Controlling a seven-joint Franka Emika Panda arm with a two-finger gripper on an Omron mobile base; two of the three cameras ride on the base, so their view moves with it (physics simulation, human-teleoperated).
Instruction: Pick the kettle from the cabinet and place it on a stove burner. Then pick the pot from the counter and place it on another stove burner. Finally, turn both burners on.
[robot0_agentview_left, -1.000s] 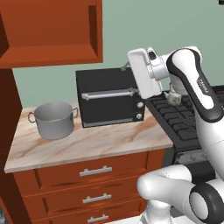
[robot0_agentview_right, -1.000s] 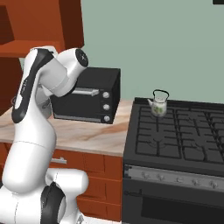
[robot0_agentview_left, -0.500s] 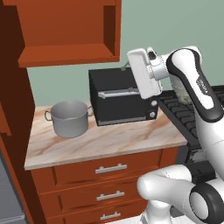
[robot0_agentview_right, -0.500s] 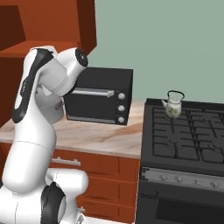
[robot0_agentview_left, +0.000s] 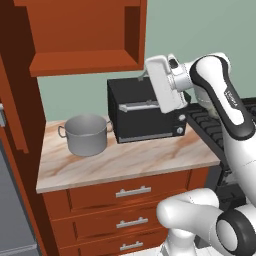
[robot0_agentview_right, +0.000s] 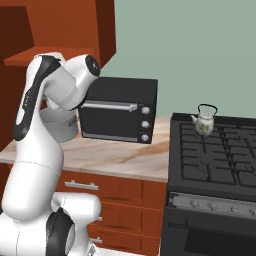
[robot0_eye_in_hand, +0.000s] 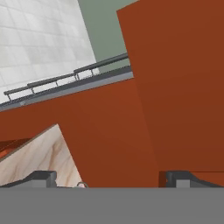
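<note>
One burner job looks done from here: the small cream-white kettle with green leaf print (robot0_agentview_right: 204, 121) sits on a black cast-iron grate at the back left corner of the wide black range (robot0_agentview_right: 215, 159). I judge the wide grey brushed-metal stockpot (robot0_agentview_left: 87, 135) is next; it waits near the bench's (robot0_agentview_left: 125, 162) back left corner, beside the black toaster oven (robot0_agentview_left: 145, 112). My tool (robot0_eye_in_hand: 111, 177) is spread wide, holding nothing, touching nothing, facing reddish-brown wooden cabinet panels (robot0_eye_in_hand: 175, 87).
</note>
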